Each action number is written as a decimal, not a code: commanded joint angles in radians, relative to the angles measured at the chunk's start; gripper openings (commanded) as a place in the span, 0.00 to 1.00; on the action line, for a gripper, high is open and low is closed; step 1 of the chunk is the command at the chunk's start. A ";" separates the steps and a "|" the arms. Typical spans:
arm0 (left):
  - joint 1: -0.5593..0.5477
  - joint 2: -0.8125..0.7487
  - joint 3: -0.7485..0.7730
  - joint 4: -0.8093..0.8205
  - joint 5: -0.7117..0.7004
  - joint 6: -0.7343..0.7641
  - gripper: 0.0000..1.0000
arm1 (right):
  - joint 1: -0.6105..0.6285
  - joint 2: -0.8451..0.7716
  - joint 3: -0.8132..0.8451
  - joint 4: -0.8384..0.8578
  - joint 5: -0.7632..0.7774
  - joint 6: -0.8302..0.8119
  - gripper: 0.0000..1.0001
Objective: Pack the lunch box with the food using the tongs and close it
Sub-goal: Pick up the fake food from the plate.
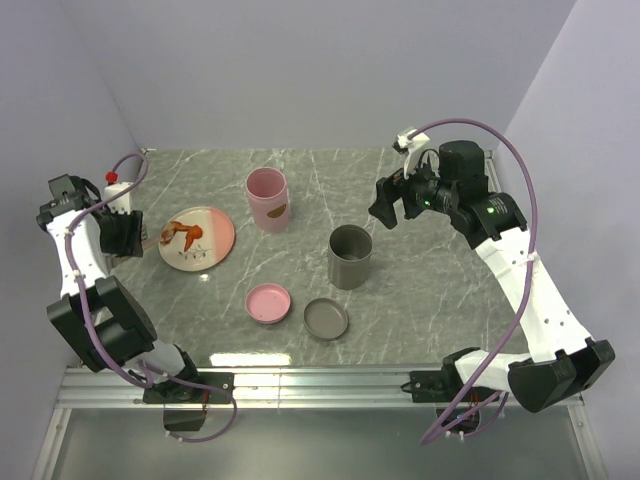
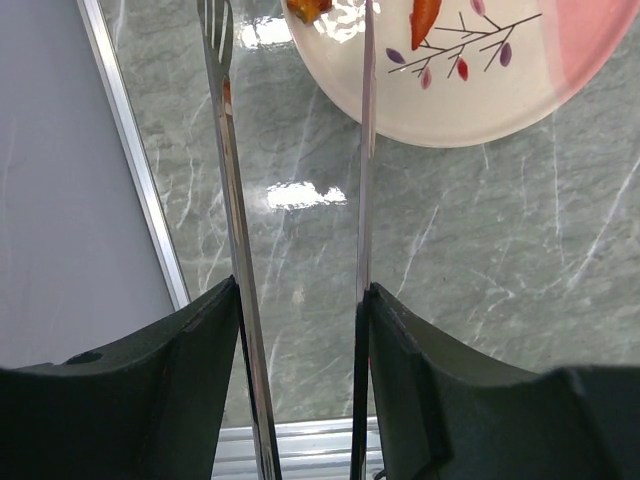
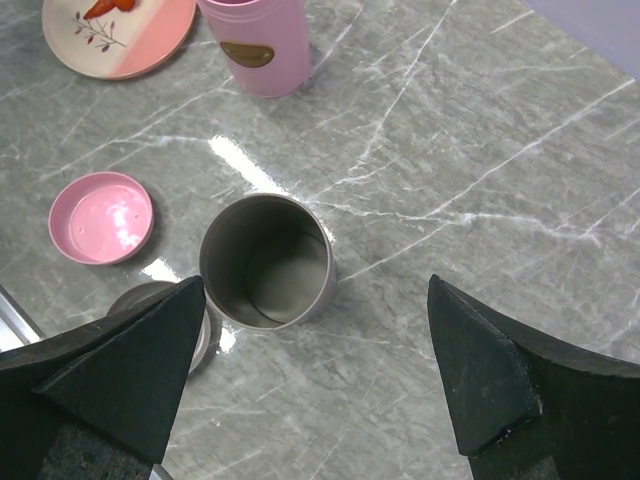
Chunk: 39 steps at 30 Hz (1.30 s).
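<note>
Far left: your left gripper (image 2: 300,288) is pinching the tongs (image 2: 228,150), one tong arm pressed against each finger. The two arms stand apart. The tongs point at the plate (image 1: 216,224), just right of the gripper. In the left wrist view the slotted arm ends over the table beside the rim. The other arm crosses the rim (image 2: 480,110) and runs between two orange bits. I can't tell whether it touches anything.

The food (image 1: 183,235) sits on the plate's left half, all orange-red pieces.

A white camera mount with a red piece sits behind the left gripper.

Middle: the pink can (image 1: 268,198) is upright and open, just right of the plate. The pink lid (image 1: 269,303) lies flat nearer you, with the grey lid (image 1: 326,319) just beside it on the right. The grey can (image 1: 350,256) is upright and open, between the grey lid and the right arm.

Right: your right gripper (image 3: 315,285) is spread wide and grips nothing. It hangs above the table, looking down on the grey can.
</note>
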 commanded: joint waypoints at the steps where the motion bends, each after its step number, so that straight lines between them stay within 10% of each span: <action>1: 0.003 0.014 -0.002 0.045 -0.003 0.030 0.57 | -0.009 0.002 0.013 0.025 -0.015 0.013 0.99; 39: -0.063 0.087 0.001 0.105 -0.001 0.012 0.45 | -0.009 -0.011 -0.010 0.026 -0.005 0.002 0.99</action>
